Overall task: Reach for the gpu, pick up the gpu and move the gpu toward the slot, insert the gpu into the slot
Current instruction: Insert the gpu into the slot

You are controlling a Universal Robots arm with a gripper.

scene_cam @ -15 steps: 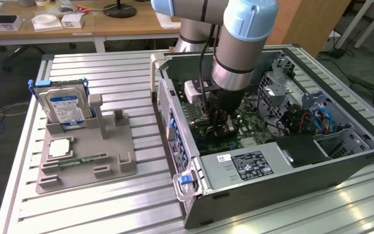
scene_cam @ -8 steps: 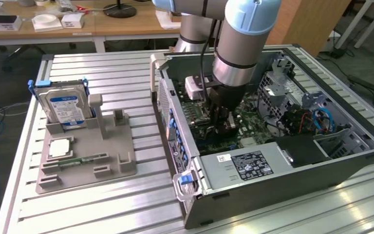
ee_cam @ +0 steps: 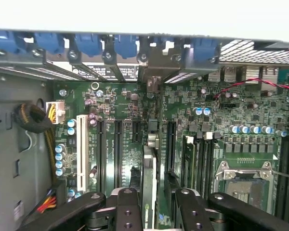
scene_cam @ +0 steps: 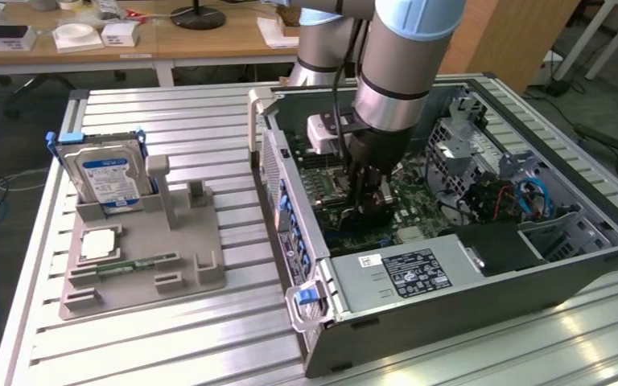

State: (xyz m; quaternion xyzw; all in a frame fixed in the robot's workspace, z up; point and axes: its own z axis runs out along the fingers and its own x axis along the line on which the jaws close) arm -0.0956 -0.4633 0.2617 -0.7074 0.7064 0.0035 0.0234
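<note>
The arm reaches down into the open computer case [scene_cam: 481, 265], which lies on its side on the slatted aluminium table [scene_cam: 158, 346]. The gripper [ee_cam: 153, 204] is low over the motherboard [ee_cam: 125, 144], its black fingers [ee_cam: 127, 211] part open on either side of the gpu [ee_cam: 148, 187], which is seen edge-on, standing upright between them. In the wrist view the card's edge runs in line with the black expansion slots [ee_cam: 117, 149] and its far end, with the metal bracket [ee_cam: 153, 86], reaches the rear wall of the case beneath the row of blue retainer clips [ee_cam: 86, 43]. Whether the card is fully seated in its slot cannot be determined. The empty processor socket [ee_cam: 243, 180] lies to one side of the gripper. In the exterior view, the grey parts fixture [scene_cam: 142, 257] stands at the exterior view's left of the case, holding the blue-labelled hard drive [scene_cam: 105, 173] upright and a memory stick [scene_cam: 132, 264] lying flat.
</note>
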